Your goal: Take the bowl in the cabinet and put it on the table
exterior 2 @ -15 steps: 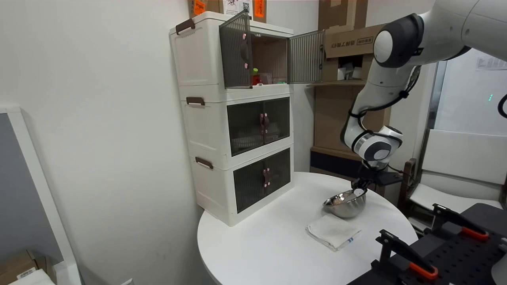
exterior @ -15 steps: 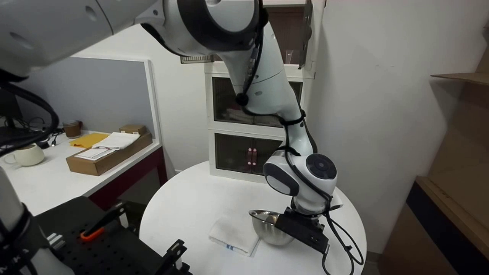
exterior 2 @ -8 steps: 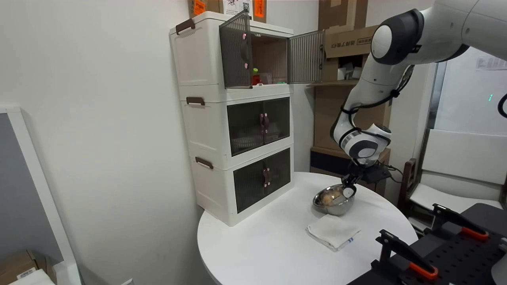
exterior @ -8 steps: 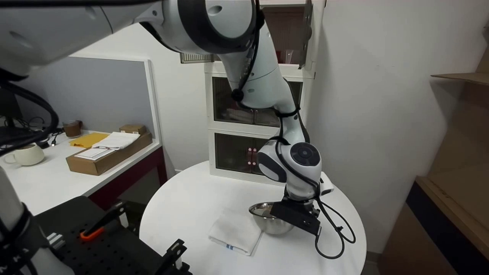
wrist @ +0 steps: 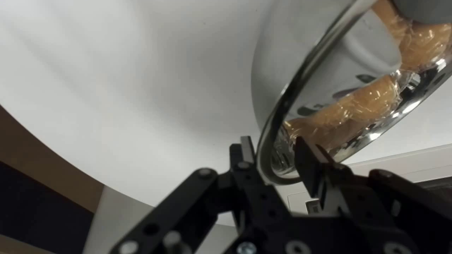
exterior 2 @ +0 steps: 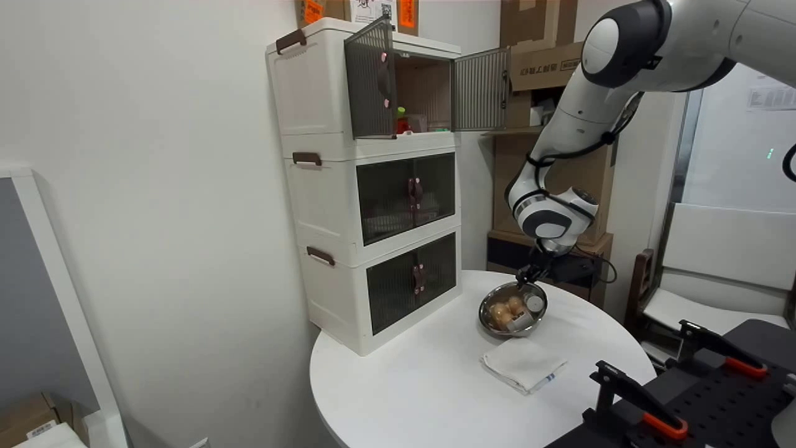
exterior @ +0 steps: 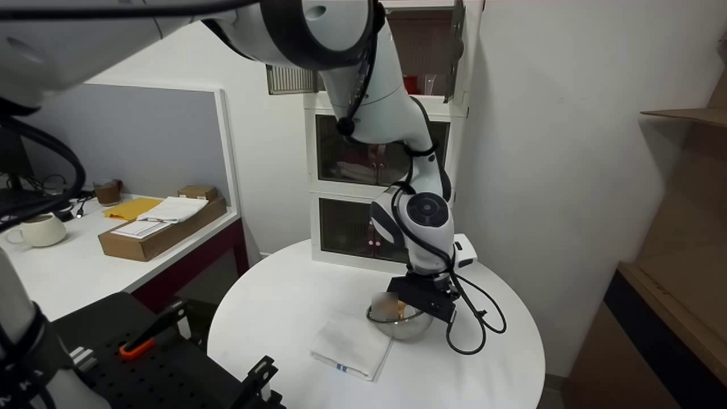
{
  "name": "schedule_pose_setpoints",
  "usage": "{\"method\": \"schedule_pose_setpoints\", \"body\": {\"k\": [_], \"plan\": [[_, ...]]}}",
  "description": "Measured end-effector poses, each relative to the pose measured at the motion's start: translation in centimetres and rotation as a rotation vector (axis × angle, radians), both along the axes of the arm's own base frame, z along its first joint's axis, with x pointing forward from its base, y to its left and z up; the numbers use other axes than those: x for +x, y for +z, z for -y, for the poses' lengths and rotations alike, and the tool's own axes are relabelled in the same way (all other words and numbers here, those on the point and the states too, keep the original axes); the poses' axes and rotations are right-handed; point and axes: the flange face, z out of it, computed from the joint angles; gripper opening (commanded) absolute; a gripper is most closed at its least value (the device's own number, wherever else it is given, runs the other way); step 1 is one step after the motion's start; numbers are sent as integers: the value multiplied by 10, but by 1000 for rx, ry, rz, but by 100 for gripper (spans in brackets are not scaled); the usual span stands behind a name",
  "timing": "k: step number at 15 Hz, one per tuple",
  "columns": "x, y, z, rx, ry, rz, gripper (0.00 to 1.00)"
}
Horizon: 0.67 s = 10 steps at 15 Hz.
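A: Where is the bowl (exterior: 406,330) to be found?

B: In both exterior views it is seen over the round table (exterior 2: 404,386), outside the cabinet (exterior 2: 329,199). In an exterior view it is placed toward one o'clock from the table's middle, with the cabinet at about ten o'clock from it and the robot arm (exterior 2: 578,127) stretched in from about one o'clock.

A: Is it still held?

B: It is being let go. In the wrist view the gripper (wrist: 275,151) is opened partway; the rim is loose between its fingers (wrist: 247,151), one being set outside the wall and one inside.

A: Is it level?

B: It is tipped. Whether its base is rested on the table cannot be told for certain, as the underside is hidden.

A: What is carried in it?

B: Film-wrapped tan-orange things (wrist: 367,102) are carried, along with a whitish piece (wrist: 367,60) printed with dark shapes.

A: And around it?

B: A folded white cloth (exterior 2: 523,364) is laid just beside the bowl, near six o'clock from it in an exterior view. The cabinet's top doors (exterior 2: 480,90) are swung wide, and a small red object (exterior 2: 403,125) is seen inside.
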Motion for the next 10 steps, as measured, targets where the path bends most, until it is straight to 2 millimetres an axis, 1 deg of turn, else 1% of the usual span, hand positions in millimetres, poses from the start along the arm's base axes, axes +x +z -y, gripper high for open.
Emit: {"method": "schedule_pose_setpoints", "body": {"k": [1,2,3,4,9,10], "plan": [[0,1,-1,2,-5,5,47],[-1,1,-2,5,-10,8,55],[-2,2,-2,8,-18,10,56],[-3,1,-3,10,-23,12,62],[-10,-3,-3,32,-73,10,98],[-14,-5,-2,37,-87,5,100]]}}
